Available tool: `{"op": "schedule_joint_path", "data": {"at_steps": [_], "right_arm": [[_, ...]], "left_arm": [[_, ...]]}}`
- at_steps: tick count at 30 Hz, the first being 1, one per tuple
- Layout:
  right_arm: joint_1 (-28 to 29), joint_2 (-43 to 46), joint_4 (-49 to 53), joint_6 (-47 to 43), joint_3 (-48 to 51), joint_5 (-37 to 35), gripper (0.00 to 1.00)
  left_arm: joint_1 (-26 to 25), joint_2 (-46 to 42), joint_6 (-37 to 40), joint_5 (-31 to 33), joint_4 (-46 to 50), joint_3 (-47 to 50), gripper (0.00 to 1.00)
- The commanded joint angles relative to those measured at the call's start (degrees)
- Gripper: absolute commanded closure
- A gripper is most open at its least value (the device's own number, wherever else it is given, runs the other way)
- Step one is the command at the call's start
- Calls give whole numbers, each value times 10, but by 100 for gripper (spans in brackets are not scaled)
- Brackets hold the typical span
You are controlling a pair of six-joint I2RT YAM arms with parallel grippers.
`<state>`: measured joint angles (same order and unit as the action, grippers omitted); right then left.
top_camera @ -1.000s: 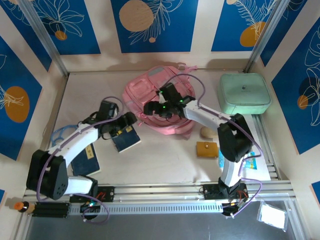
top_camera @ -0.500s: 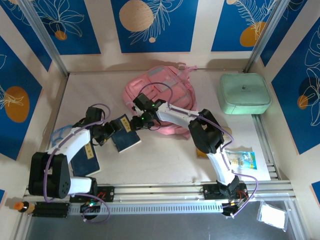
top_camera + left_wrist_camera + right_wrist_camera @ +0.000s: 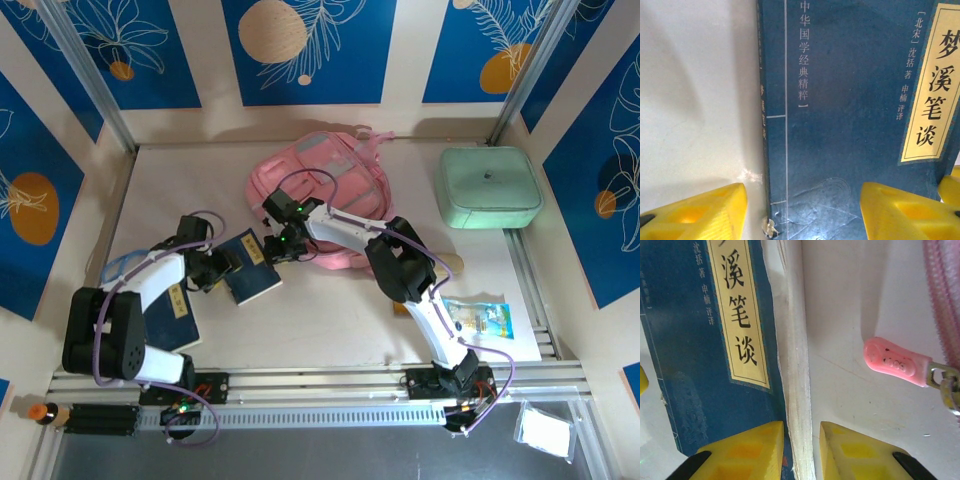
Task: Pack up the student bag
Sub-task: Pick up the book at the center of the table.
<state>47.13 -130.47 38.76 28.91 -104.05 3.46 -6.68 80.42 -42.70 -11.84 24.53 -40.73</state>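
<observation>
The student bag (image 3: 335, 175), a soft pink backpack, lies at the back middle of the table. A dark blue book (image 3: 255, 272) with a yellow title label lies flat in front of its left corner. My left gripper (image 3: 218, 262) is at the book's spine side. In the left wrist view the book (image 3: 850, 100) runs under my open left gripper (image 3: 802, 214), one finger over the table, the other over the cover. My right gripper (image 3: 272, 243) is at the book's far side. The right gripper (image 3: 801, 450) is closing on the book (image 3: 700, 340) at its white page edge. A pink zipper pull (image 3: 895, 362) lies beside it.
A second blue book (image 3: 172, 318) lies under the left arm. A mint-green case (image 3: 488, 187) stands at the back right. A snack packet (image 3: 480, 320) lies by the right arm's base. Walls enclose the table on three sides.
The right arm swung left from above the backpack down to the book, and its jaws narrowed on the page edge. The left gripper drew back to the spine side and narrowed somewhat.
</observation>
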Motion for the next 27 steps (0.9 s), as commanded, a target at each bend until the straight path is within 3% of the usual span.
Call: {"op": "schedule_joint_path", "data": {"at_steps": [1, 7, 10, 21, 27], "right_arm": [[-1, -12, 21, -6, -18, 17, 76], [-1, -21, 25, -7, -20, 21, 77], [-1, -22, 28, -8, -21, 22, 78], [-1, -29, 31, -13, -17, 28, 78], [-1, -36, 35, -10, -17, 28, 79]], "left_arm": [[9, 6, 17, 10, 6, 7, 42], [11, 23, 3, -20, -37, 25, 58], [11, 29, -3, -23, -48, 28, 61], [11, -11, -3, -60, -90, 44, 66], [11, -78, -26, -125, -161, 78, 66]]}}
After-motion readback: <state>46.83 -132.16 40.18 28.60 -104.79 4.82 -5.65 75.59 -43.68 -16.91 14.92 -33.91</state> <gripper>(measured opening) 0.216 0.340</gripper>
